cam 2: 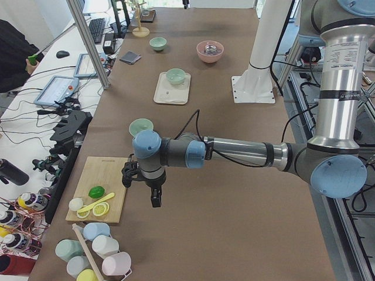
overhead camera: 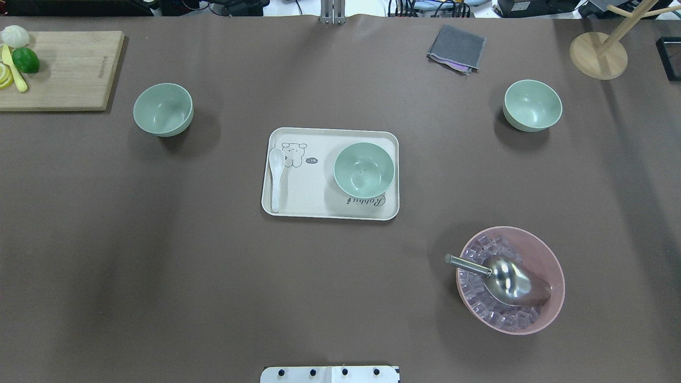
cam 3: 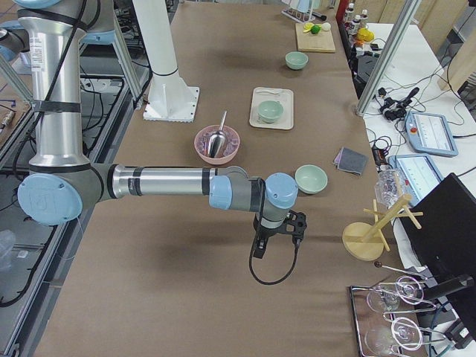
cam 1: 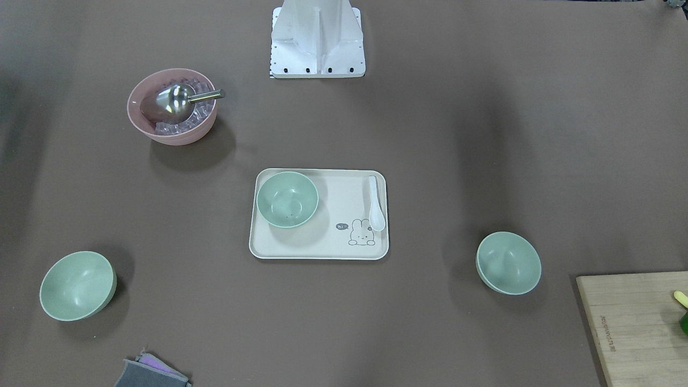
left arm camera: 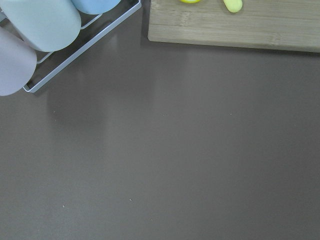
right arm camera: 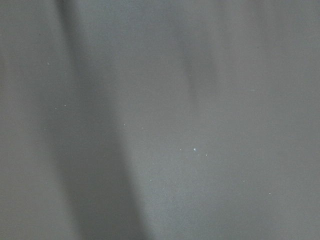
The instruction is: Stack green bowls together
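Note:
Three pale green bowls stand apart and upright. One green bowl (overhead camera: 364, 169) (cam 1: 287, 199) sits on the cream tray (overhead camera: 319, 205). Another green bowl (overhead camera: 163, 109) (cam 1: 508, 263) rests on the mat near the cutting board. The third green bowl (overhead camera: 532, 105) (cam 1: 78, 285) stands at the far right of the overhead view. My left gripper (cam 2: 153, 196) hangs over bare mat beside the board, short of the nearest bowl (cam 2: 141, 126). My right gripper (cam 3: 258, 249) hangs over bare mat near another bowl (cam 3: 311, 178). Both show in other views, but I cannot tell whether they are open or shut.
A pink bowl (overhead camera: 558, 276) holds ice cubes and a metal scoop (overhead camera: 511, 282). A white spoon (overhead camera: 275, 175) lies on the tray. The cutting board (overhead camera: 69, 69) carries fruit. A grey cloth (overhead camera: 457, 48), a wooden stand (overhead camera: 598, 56) and a cup rack (left arm camera: 35, 30) line the edges.

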You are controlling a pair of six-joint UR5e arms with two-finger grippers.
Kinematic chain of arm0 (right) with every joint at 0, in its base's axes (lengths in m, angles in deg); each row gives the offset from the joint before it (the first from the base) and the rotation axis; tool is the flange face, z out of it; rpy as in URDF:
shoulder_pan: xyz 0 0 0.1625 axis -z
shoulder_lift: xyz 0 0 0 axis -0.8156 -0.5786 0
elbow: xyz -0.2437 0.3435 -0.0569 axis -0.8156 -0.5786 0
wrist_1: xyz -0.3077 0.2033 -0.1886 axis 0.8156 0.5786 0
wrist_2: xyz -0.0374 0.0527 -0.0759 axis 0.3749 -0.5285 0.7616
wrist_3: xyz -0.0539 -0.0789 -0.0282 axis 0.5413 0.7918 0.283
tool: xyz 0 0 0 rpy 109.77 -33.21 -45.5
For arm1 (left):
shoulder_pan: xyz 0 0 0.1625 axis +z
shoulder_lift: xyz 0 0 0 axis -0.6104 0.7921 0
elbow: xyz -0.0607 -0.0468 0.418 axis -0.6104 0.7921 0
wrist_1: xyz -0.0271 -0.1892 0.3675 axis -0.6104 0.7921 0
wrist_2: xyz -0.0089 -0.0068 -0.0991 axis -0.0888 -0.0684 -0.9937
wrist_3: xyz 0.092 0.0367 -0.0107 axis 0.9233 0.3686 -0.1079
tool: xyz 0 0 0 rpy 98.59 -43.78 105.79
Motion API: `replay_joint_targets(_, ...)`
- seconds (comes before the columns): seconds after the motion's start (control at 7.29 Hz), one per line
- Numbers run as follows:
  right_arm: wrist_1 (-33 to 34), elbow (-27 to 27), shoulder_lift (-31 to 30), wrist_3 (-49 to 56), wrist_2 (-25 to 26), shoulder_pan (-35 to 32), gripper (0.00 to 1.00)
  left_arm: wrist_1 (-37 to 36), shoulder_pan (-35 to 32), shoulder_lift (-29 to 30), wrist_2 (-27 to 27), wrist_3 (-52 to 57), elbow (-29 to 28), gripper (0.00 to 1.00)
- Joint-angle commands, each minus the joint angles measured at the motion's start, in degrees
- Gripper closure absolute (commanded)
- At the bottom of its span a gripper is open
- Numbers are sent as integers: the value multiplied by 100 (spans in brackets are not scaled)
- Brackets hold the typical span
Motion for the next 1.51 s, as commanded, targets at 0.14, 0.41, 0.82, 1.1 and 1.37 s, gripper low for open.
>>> replay_joint_targets(0.14, 2, -4, 65, 11, 0, -2, 0, -1, 0, 1, -4, 2, 0, 2)
replay_joint_targets(0.41, -7, -13, 65, 20, 0, -2, 0, -1, 0, 1, -4, 11, 0, 2)
replay_joint_targets(0.82, -7, -21, 135, 11, 0, -2, 0, -1, 9, 27, 5, 2, -35, 2)
replay_joint_targets(1.1, -7, 39, 144, -24, 0, -2, 0, -1, 9, 27, -4, -6, -26, 2)
replay_joint_targets(1.37, -7, 49, 135, -42, 0, -2, 0, -10, 9, 53, -4, -33, -35, 2)
